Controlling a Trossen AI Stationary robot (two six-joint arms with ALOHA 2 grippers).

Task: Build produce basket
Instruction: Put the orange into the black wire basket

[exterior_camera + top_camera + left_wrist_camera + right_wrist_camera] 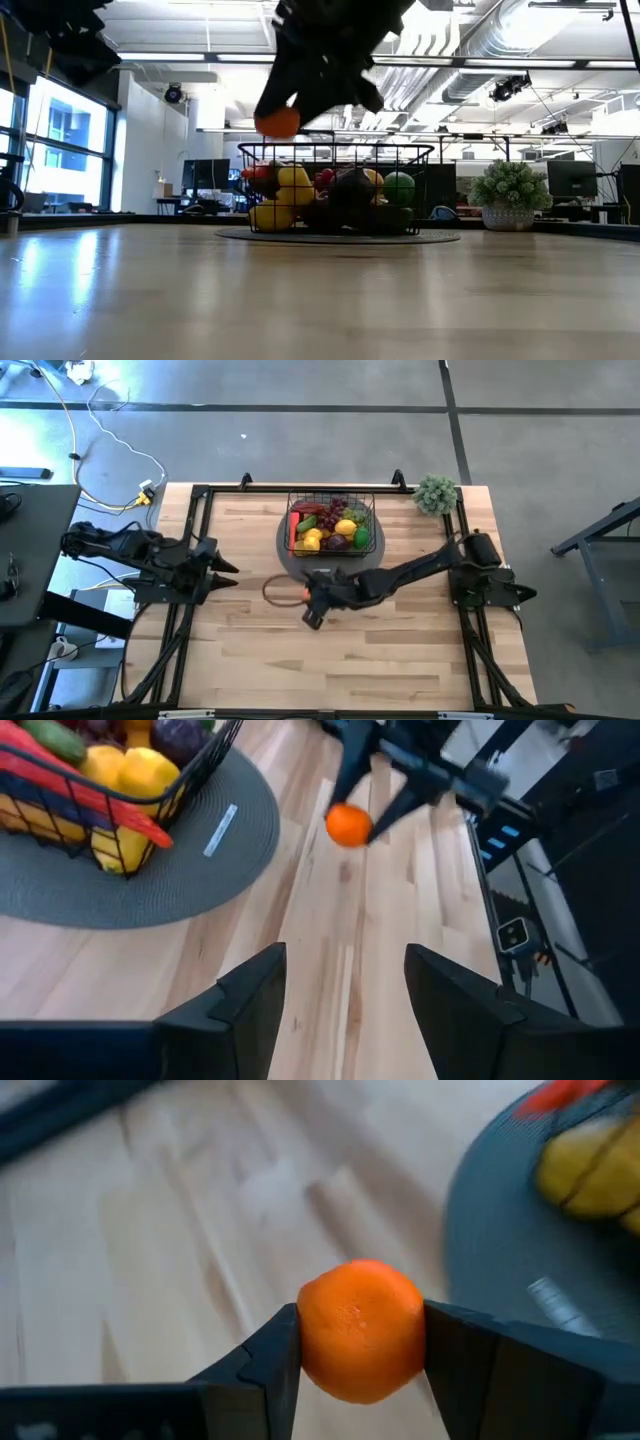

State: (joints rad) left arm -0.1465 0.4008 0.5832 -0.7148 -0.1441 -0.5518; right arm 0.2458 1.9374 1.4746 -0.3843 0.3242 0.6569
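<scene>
Holding an orange fruit (361, 1330) clear above the table (400, 660), the right gripper (312, 598) hangs just short of the basket (370, 510), already well filled. Left gripper (222, 568) waits at the table's left edge, jaws apart, empty. Judged remaining: one placement.

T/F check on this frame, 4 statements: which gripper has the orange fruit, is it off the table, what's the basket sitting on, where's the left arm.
1. The right gripper is shut on the orange fruit. True.
2. The orange fruit rests on the table. False: in the low view it hangs above the wood.
3. The basket stands on a round grey mat. True.
4. The left gripper reaches into the basket. False: it waits open at the table's left side, empty.
</scene>
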